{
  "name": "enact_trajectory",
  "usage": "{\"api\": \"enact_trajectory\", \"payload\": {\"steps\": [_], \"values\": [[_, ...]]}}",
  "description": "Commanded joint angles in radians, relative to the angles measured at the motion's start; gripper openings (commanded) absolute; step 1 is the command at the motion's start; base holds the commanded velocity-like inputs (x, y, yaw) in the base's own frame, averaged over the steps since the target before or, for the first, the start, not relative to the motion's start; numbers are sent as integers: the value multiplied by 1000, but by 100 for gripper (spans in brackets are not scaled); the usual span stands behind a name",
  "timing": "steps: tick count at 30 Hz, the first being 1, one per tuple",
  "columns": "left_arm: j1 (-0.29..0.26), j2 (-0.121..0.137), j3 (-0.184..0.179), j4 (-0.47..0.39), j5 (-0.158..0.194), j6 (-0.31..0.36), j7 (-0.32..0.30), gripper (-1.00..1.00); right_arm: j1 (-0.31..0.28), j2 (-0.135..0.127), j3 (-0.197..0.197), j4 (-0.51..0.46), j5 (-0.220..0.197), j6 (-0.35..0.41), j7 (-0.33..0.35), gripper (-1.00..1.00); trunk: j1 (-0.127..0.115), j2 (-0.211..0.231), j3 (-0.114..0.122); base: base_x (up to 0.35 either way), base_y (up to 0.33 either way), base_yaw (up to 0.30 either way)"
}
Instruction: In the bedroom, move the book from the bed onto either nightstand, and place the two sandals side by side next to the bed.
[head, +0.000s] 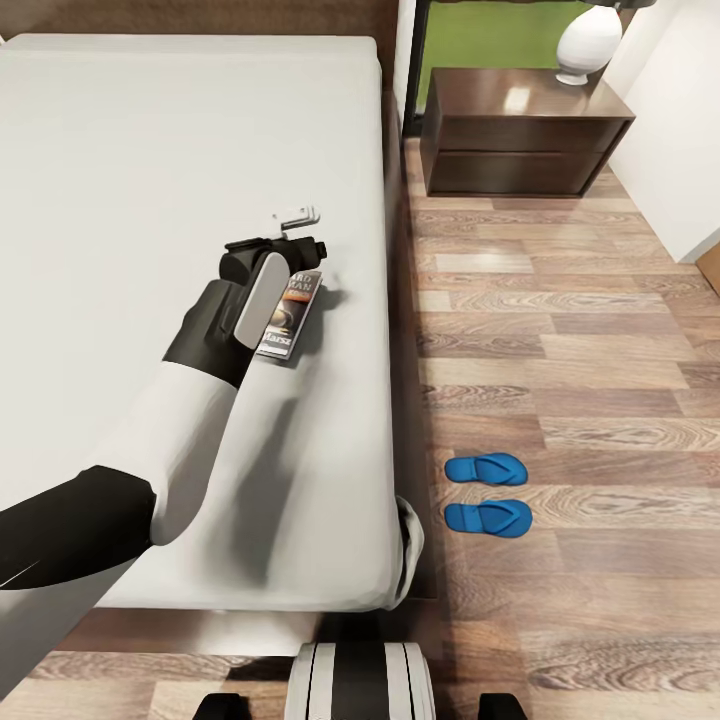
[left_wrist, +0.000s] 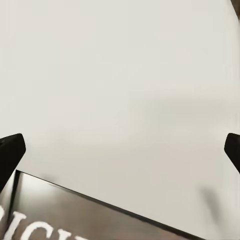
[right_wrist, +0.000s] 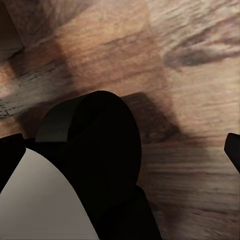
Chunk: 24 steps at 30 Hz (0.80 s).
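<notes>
The book (head: 290, 318), dark with an orange band, lies flat on the pale mattress of the bed (head: 150, 150) near its right edge. My left gripper (head: 283, 262) hangs just above the book's far end, pointing down. In the left wrist view the left gripper (left_wrist: 120, 150) is open, its dark fingertips (left_wrist: 11, 150) spread wide over the mattress, with the book's edge (left_wrist: 75, 215) below them and nothing held. Two blue sandals (head: 487, 468) (head: 488, 517) lie side by side on the floor next to the bed. My right gripper (right_wrist: 120, 150) is open over the wood floor.
A dark wooden nightstand (head: 520, 130) stands right of the bed's head, bearing a white lamp (head: 588, 42). Wood-plank floor (head: 580, 330) stretches between it and the sandals. A white wall (head: 680, 150) closes the right side. A dark round robot part (right_wrist: 95, 150) shows in the right wrist view.
</notes>
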<state>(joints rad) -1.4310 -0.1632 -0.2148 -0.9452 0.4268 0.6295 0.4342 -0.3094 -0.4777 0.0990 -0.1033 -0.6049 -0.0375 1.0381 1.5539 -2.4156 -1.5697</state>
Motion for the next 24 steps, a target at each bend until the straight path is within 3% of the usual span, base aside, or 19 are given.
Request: {"api": "enact_trajectory", "payload": {"steps": [1,24], "values": [[0,1,-2,22,13,3,11,100,0,-1,8,1,-7,-4,2,100,0,0,-1,0,0,0],[0,1,-2,20,12,1,12,100,-1,0,8,1,-7,-4,2,100,0,0,-1,-12,0,0]]}}
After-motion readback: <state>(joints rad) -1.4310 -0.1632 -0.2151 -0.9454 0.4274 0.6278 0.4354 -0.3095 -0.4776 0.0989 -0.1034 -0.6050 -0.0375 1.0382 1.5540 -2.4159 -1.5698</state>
